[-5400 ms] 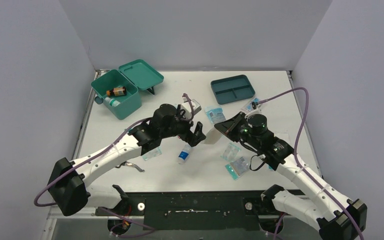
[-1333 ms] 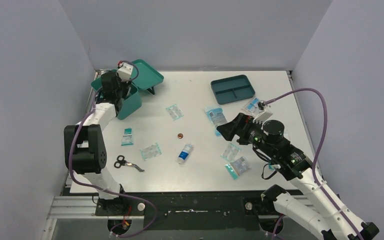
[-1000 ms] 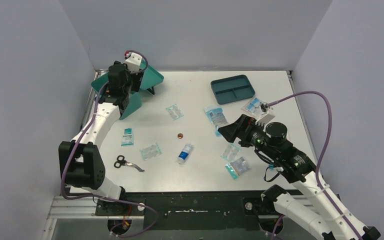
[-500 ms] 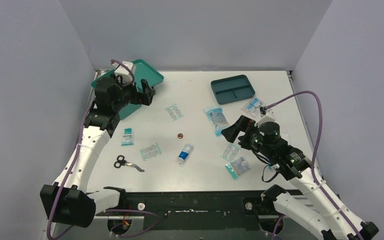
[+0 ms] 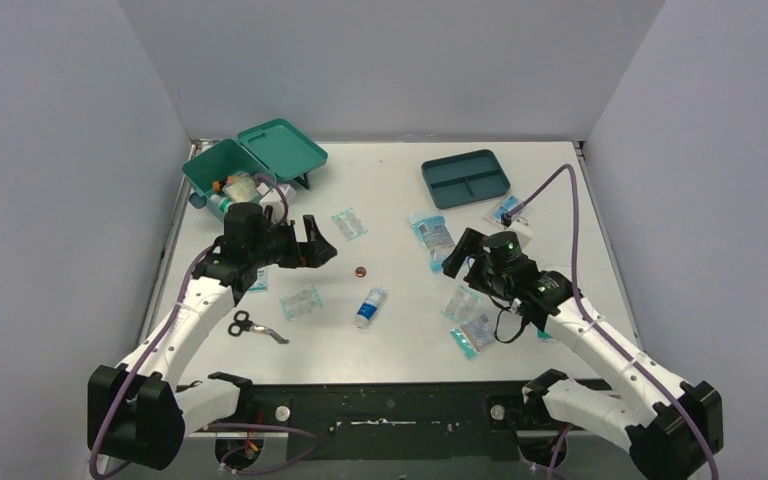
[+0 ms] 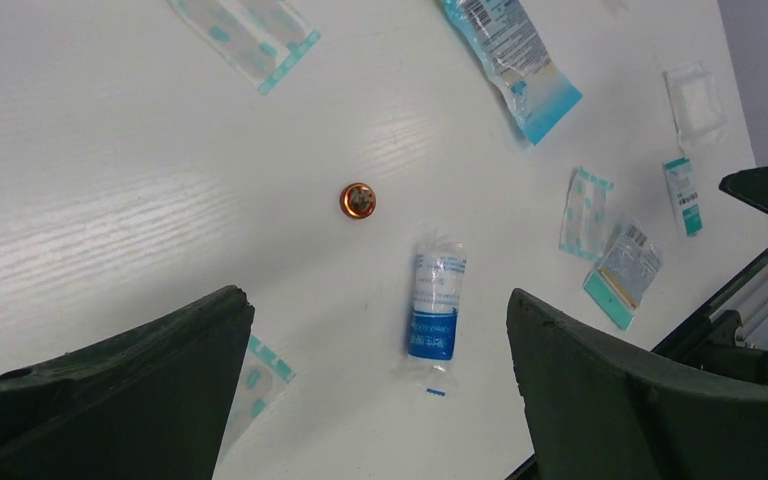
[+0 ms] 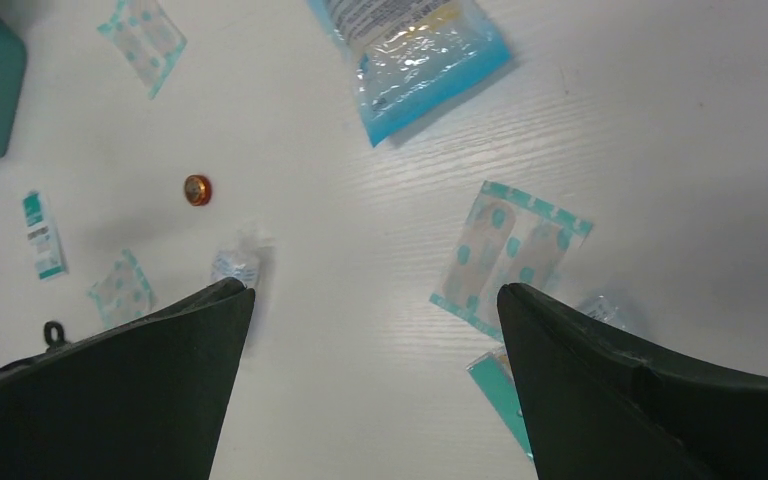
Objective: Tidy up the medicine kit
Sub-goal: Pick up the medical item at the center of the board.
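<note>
The medicine kit (image 5: 203, 171) is a teal box at the far left, its lid (image 5: 282, 148) swung open and bottles and a pale packet inside. My left gripper (image 5: 315, 245) is open and empty to the right of the kit, above the table. In the left wrist view the left gripper (image 6: 377, 300) frames a blue-and-white gauze roll (image 6: 435, 306) and a small orange cap (image 6: 358, 200) above it. My right gripper (image 5: 460, 255) is open and empty too; in the right wrist view the right gripper (image 7: 375, 292) hangs over bare table beside a plaster packet (image 7: 510, 255).
A dark teal divided tray (image 5: 465, 178) sits at the far right. Scattered on the table are a blue pouch (image 5: 430, 232), plaster packets (image 5: 348, 224) (image 5: 301, 301), small sachets (image 5: 475, 332) and scissors (image 5: 250, 326). Grey walls close three sides.
My left arm has swung away from the medicine kit toward the table's middle, and its gripper has opened. The right gripper has shifted a little lower over the packets.
</note>
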Robot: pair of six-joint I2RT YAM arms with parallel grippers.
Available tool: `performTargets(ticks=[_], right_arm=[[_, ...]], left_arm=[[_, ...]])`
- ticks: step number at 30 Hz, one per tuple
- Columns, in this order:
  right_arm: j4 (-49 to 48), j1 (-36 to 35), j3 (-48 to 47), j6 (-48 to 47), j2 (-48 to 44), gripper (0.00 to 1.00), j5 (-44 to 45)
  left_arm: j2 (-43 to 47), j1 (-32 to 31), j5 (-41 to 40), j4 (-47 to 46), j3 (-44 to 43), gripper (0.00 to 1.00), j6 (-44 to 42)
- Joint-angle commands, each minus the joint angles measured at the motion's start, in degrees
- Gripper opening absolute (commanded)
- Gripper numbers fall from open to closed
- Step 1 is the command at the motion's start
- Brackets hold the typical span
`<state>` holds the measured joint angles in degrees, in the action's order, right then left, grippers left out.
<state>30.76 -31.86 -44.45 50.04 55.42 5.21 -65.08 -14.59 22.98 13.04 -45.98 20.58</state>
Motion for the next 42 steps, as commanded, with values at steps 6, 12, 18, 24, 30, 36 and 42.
performTargets(ticks=[6,12,18,24,30,36,42], right_arm=[[-18.4,9.0,6.1,-7.6,8.8,0.98,-6.7],[-25.2,13.1,1.9,-16.8,16.7,0.87,-10.6],[-24.5,14.2,-7.0,-25.5,26.8,0.73,-11.1],[-18.9,13.4,-16.2,-33.8,36.7,0.91,-8.1],[-17.8,11.5,-19.7,-38.2,42.3,0.98,-7.3],[-16.4,8.1,-21.6,-42.3,46.3,1.00,-3.4],[-14.6,6.6,-23.6,-43.1,49.7,1.00,-0.9]], left_arm=[[7.3,-0.7,-6.6,-3.1,5.5,0.97,1.4],[9.8,-1.1,-11.5,-2.8,6.9,0.97,0.4],[10.8,-2.0,-9.8,1.3,4.9,0.97,-3.5],[11.9,-4.0,-17.1,5.4,3.8,0.97,-5.7],[12.6,-4.9,-19.3,5.8,3.4,0.97,-6.2],[12.4,-5.2,-20.5,6.1,3.4,0.97,-6.9],[12.5,-5.3,-21.6,6.5,3.2,0.96,-7.0]])
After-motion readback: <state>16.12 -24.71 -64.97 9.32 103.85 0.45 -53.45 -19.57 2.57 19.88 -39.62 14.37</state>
